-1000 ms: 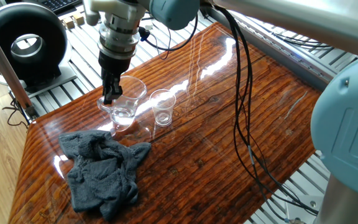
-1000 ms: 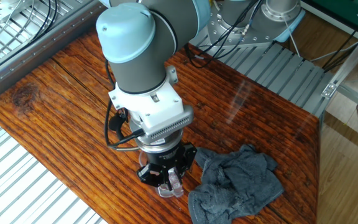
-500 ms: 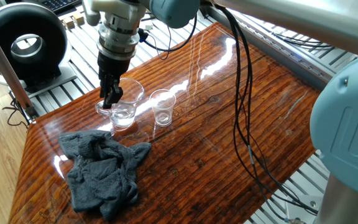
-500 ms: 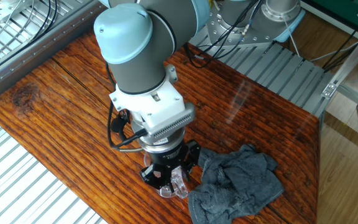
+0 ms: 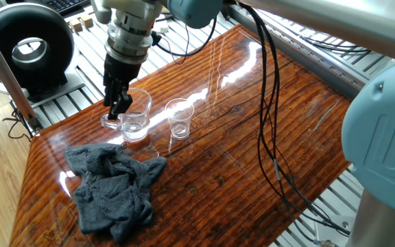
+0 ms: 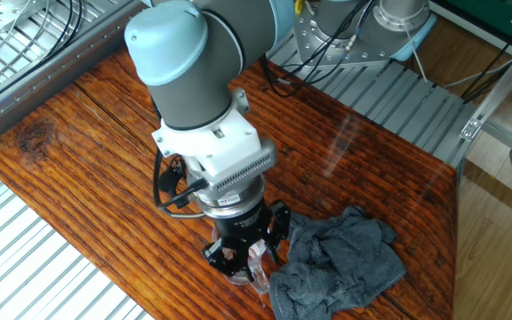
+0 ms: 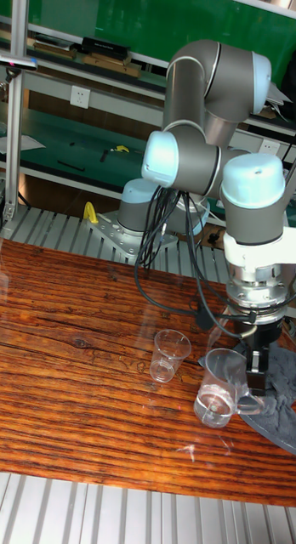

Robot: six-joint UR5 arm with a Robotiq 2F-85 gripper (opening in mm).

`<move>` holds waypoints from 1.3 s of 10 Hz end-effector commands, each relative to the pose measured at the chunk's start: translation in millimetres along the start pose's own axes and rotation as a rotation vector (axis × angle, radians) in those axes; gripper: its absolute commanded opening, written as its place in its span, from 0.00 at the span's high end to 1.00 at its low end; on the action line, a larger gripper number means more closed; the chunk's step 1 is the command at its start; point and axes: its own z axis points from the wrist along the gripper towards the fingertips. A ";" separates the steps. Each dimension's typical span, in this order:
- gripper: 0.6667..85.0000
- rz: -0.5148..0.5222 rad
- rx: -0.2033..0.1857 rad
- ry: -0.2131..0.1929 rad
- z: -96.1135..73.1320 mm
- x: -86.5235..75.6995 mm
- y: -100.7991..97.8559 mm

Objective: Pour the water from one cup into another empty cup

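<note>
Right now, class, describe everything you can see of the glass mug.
The glass mug is clear, wide and cylindrical, with a thick base and a side loop handle. It stands about upright on the wooden table with shallow water inside. The gripper is at its handle side. The small tumbler stands apart beside it.

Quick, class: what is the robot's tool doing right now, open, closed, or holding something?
Tool: open at the handle side of the glass mug, which holds a little water.

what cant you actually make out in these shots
- Tumbler: hidden in the other fixed view behind the arm.
- Whether the open tool touches the mug handle: its fingers cover any contact in every view.
- Cloth: cut off by the tall view's right edge.
</note>
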 end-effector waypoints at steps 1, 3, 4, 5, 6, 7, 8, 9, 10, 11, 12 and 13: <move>0.47 -0.019 0.021 -0.103 -12.6 -27.2 -7.7; 0.47 -0.007 0.037 -0.231 -38.5 -62.4 -10.6; 0.47 0.008 0.011 -0.252 -51.9 -68.0 -2.8; 0.48 0.049 -0.011 -0.237 -69.9 -63.0 3.6; 0.55 0.086 -0.025 -0.195 -82.1 -50.4 6.4; 0.55 0.123 -0.054 -0.140 -92.0 -32.4 14.1; 0.58 0.176 -0.050 -0.055 -102.6 -4.7 14.0; 0.81 0.278 -0.011 0.061 -115.8 32.7 6.9; 1.00 0.344 0.045 0.171 -127.2 68.1 -3.6; 1.00 0.412 0.063 0.210 -133.0 82.6 -6.8; 1.00 0.474 0.082 0.237 -134.9 92.1 -9.0; 1.00 0.567 0.084 0.241 -134.0 91.4 -5.7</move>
